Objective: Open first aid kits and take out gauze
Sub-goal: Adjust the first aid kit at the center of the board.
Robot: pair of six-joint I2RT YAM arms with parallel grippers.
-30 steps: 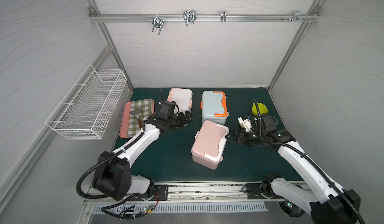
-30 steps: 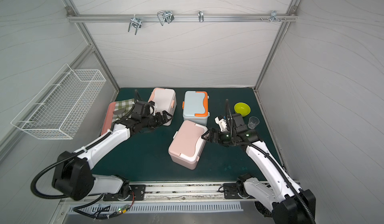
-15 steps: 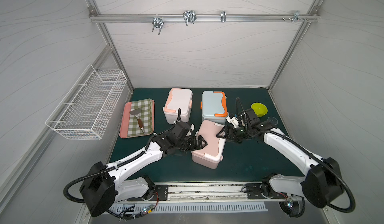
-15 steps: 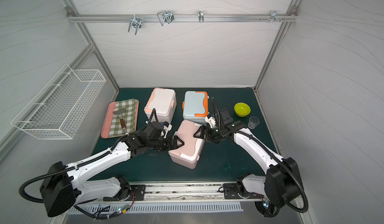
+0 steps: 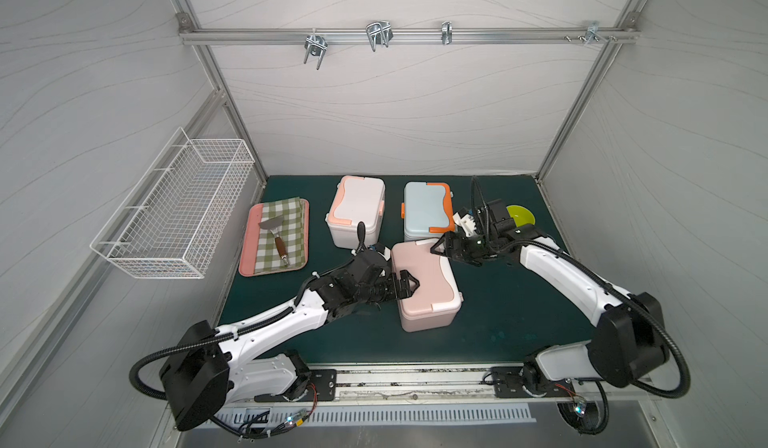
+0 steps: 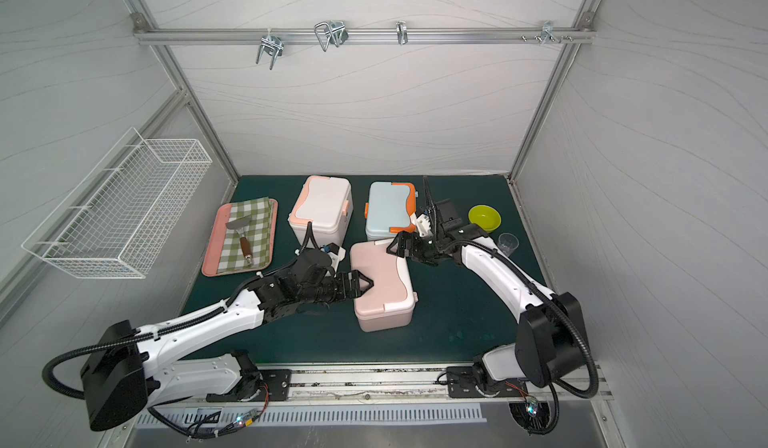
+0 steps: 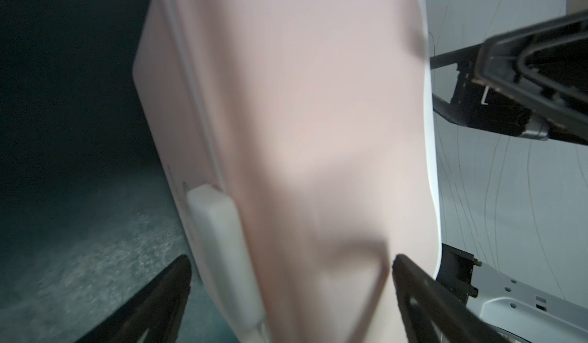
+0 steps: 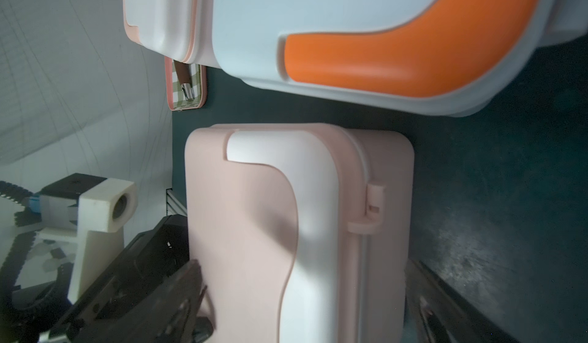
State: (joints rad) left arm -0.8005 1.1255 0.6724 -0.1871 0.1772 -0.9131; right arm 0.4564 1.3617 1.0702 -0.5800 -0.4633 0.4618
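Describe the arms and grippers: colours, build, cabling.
The left arm and right arm match: glossy white link shells, black joint housings. A black corrugated cable hose loops out near each base. The left gripper and right gripper are black with tapered, cut-out fingers; a white printed block sits at each wrist.

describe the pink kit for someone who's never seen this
Three lidded boxes stand on the dark green mat. The pink kit is nearest the arms' mounting rail. The white box and blue box sit behind it; it alone has a mostly pink lid.
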